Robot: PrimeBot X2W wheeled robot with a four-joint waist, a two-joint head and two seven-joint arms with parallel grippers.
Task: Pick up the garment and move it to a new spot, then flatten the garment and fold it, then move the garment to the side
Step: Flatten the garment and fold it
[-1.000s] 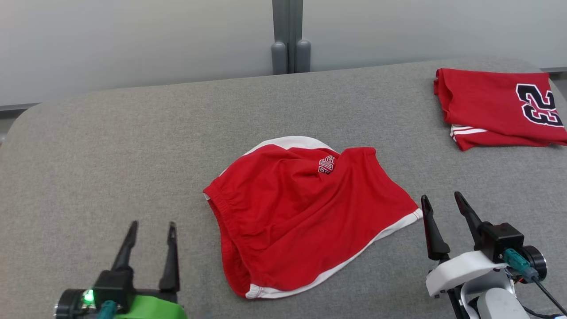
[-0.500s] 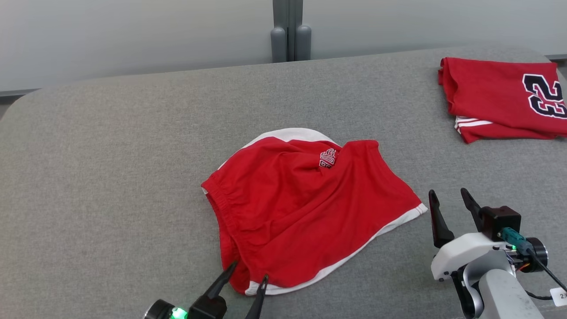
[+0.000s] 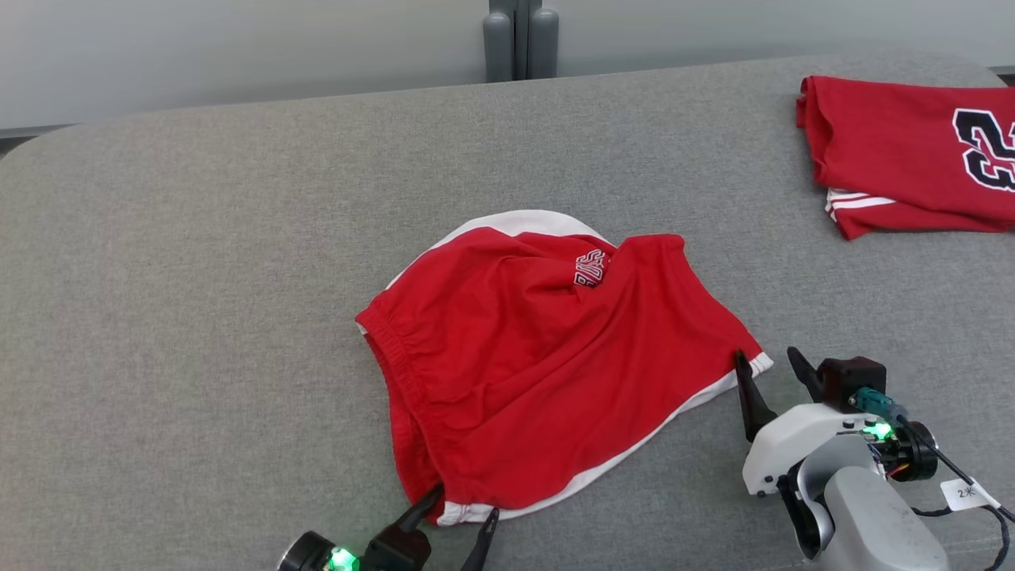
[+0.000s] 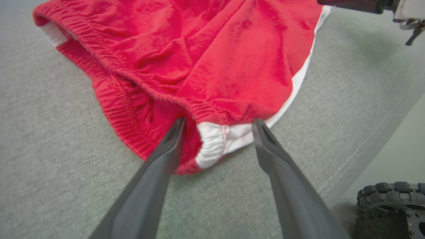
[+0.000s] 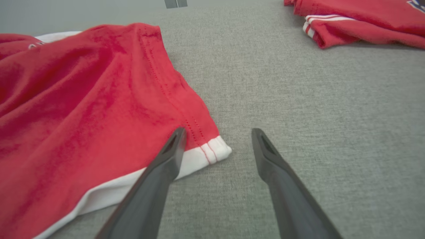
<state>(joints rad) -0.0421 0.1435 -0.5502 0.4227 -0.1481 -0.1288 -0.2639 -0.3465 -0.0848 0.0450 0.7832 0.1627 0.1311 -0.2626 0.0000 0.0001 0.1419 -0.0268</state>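
Fingers (image 4: 156, 172) of the left gripper (image 3: 465, 503) stand apart, reaching in low to straddle the white-banded corner of the red shorts (image 3: 547, 373) beside the gathered elastic waistband. The right gripper (image 3: 767, 358), likewise spread, has one finger at the opposite white hem corner. The soft, rumpled shorts lie mid-surface on coarse grey fabric (image 3: 198, 277) (logo creased, unreadable). A folded red jersey (image 3: 896, 151) is cut off at far right.
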